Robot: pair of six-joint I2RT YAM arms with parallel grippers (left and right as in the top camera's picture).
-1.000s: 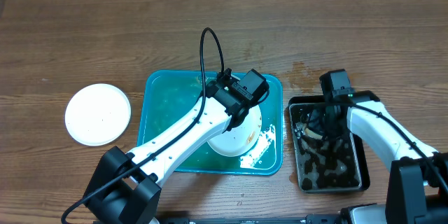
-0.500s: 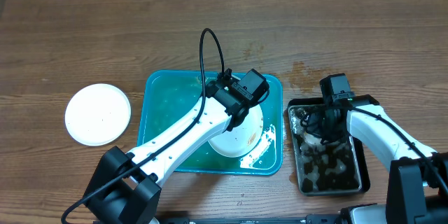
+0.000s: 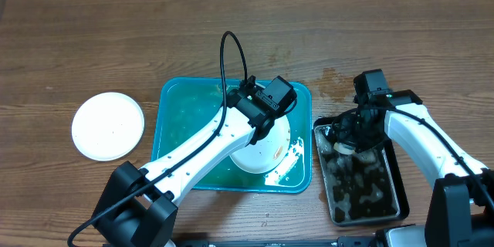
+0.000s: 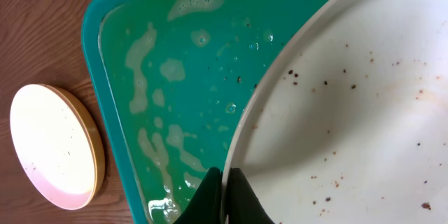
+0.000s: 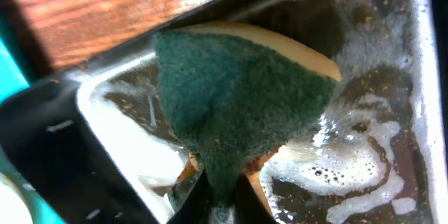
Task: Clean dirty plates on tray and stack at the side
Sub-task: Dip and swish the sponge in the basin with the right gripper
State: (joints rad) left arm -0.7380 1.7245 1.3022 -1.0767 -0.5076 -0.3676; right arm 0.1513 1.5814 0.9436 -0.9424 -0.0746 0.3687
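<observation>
A white plate [image 3: 261,153] speckled with brown crumbs stands tilted in the teal tray [image 3: 179,116], which holds soapy water. My left gripper [image 4: 225,194] is shut on the rim of this plate [image 4: 350,112]. The tray's wet floor [image 4: 182,84] shows beside it. Another white plate [image 3: 108,126] lies on the table left of the tray, and it shows in the left wrist view [image 4: 52,143]. My right gripper [image 5: 218,194] is shut on a green and yellow sponge [image 5: 238,91] over the black tray [image 3: 363,197]. A third plate is not in view.
The black tray [image 5: 392,112] holds dirty foamy water and sits right of the teal tray. A black cable [image 3: 231,54] loops above the left arm. Wet marks [image 3: 332,81] stain the wood behind the black tray. A cardboard edge runs along the far side.
My right gripper with the sponge has moved slightly up and back within the black tray, which has shifted and turned a little. The left arm and plate have not moved.
</observation>
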